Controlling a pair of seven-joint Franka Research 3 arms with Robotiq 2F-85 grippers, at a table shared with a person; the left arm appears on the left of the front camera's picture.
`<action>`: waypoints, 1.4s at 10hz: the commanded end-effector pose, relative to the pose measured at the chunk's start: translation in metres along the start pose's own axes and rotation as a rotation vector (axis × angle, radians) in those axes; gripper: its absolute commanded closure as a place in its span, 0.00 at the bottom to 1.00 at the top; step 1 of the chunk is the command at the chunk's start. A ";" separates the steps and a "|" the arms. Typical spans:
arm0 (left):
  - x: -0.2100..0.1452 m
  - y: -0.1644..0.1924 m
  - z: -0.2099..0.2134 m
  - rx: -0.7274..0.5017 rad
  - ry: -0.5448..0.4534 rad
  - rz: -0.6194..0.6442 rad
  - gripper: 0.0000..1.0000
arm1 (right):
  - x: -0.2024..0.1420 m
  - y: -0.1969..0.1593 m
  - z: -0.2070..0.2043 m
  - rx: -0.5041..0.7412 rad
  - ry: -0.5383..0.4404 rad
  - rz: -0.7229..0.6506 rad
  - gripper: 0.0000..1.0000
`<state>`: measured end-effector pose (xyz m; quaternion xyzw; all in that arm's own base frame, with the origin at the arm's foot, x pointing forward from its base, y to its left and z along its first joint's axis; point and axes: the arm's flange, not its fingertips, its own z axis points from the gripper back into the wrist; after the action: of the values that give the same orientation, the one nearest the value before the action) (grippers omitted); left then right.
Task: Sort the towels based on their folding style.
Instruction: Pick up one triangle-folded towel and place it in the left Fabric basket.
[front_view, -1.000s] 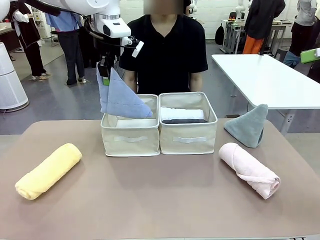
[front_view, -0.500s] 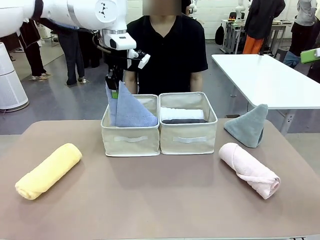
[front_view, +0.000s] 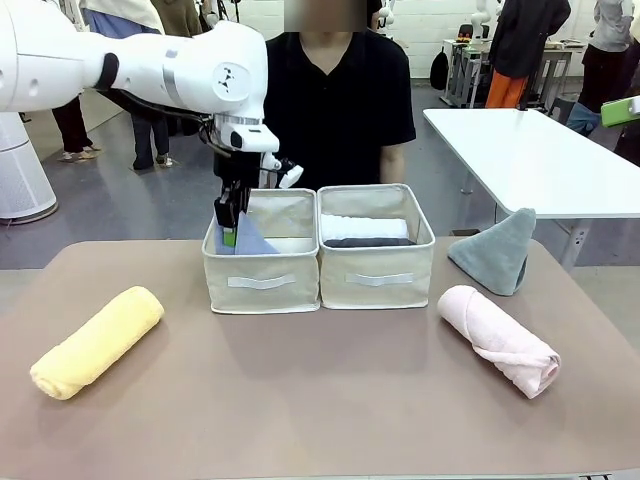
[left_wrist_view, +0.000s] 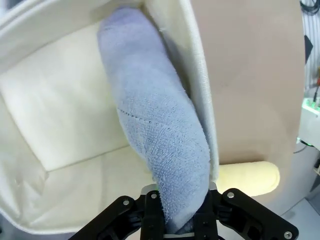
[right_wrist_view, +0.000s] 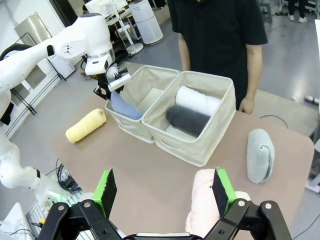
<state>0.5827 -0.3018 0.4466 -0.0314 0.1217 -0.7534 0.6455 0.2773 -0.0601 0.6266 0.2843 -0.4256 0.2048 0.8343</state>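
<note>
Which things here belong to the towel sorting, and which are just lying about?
Part of the job: light blue cone towel, grey-teal cone towel, yellow roll, pink roll, white roll, dark grey roll, left bin, right bin.
Just lying about: white side table, white cylindrical appliance.

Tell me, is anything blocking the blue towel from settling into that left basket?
Nothing visible does. The light blue towel is already down inside the left bin, lying against one side wall, with bare bin floor beside it. Its upper tip sits between the fingers of the left end effector.
</note>
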 end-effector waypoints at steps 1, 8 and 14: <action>-0.001 -0.008 0.003 -0.026 0.021 -0.056 0.22 | -0.001 -0.001 -0.002 0.030 -0.006 0.010 0.00; -0.005 -0.014 0.013 -0.011 -0.002 -0.062 0.00 | -0.001 -0.001 -0.002 0.030 -0.006 0.010 0.00; -0.008 -0.018 0.016 -0.021 -0.013 -0.049 0.00 | -0.001 -0.001 -0.002 0.030 -0.006 0.010 0.00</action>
<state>0.5744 -0.2997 0.4630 -0.0358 0.1268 -0.7618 0.6343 0.2773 -0.0601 0.6266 0.2843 -0.4256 0.2048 0.8343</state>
